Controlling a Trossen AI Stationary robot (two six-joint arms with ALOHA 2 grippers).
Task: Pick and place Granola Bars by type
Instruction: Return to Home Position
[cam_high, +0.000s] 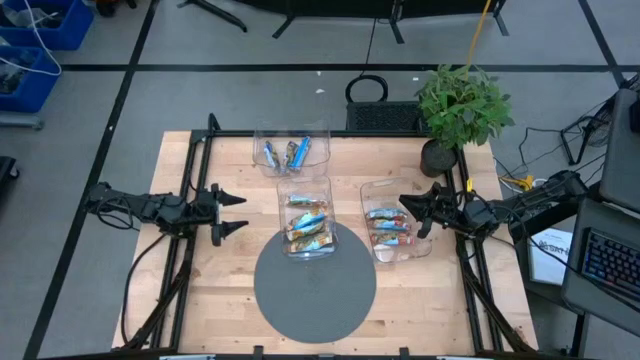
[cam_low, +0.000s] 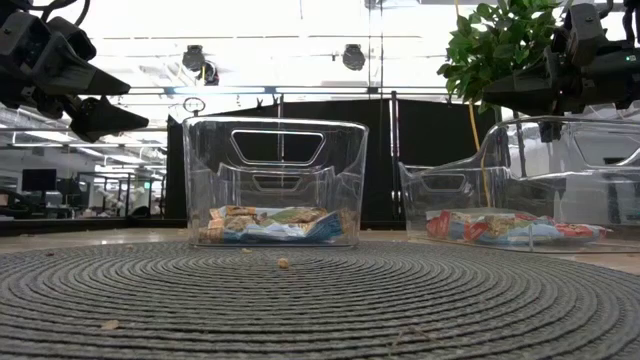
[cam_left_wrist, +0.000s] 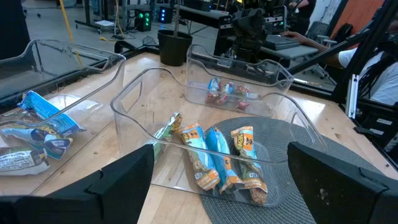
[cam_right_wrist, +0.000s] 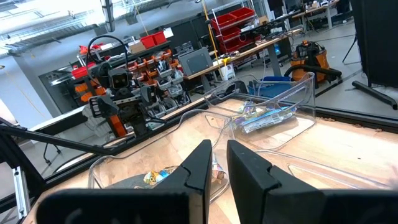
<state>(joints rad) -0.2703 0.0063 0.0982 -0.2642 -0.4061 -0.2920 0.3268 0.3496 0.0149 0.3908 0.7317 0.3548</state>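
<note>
Two grippers hang above the table, and neither carries anything. Our left gripper (cam_high: 238, 212), at centre left of the high view, has its fingers spread wide with only air between them. It sits beside the middle bin (cam_high: 281, 190) without touching it. Our right gripper (cam_high: 408, 210), at centre right, has its fingers drawn nearly together, with a thin slit showing in its wrist view. It hovers over the right bin (cam_high: 428, 240), and the low view shows it above the rim.

We see the granola bars all inside bins. The blue bars (cam_high: 285, 154) are in the top bin (cam_high: 258, 135) at upper centre. The tan bars with light-blue markings (cam_high: 308, 222) are in the middle bin, which overlaps the round grey mat (cam_high: 315, 295). The red-marked bars (cam_high: 388, 228) are in the right bin. We find none loose on the wood, so we judge the sorting done and only the retreat to make.

The risk we see lies with the right arm. If it pulls back low, a finger or the wrist could catch the clear wall. A bin this light would likely slide or tip and spill its bars. The potted plant (cam_high: 455, 105) stands close behind that arm at upper right, and a wide swing could brush its leaves or pot. The left arm has open wood around it and looks safe to us.
</note>
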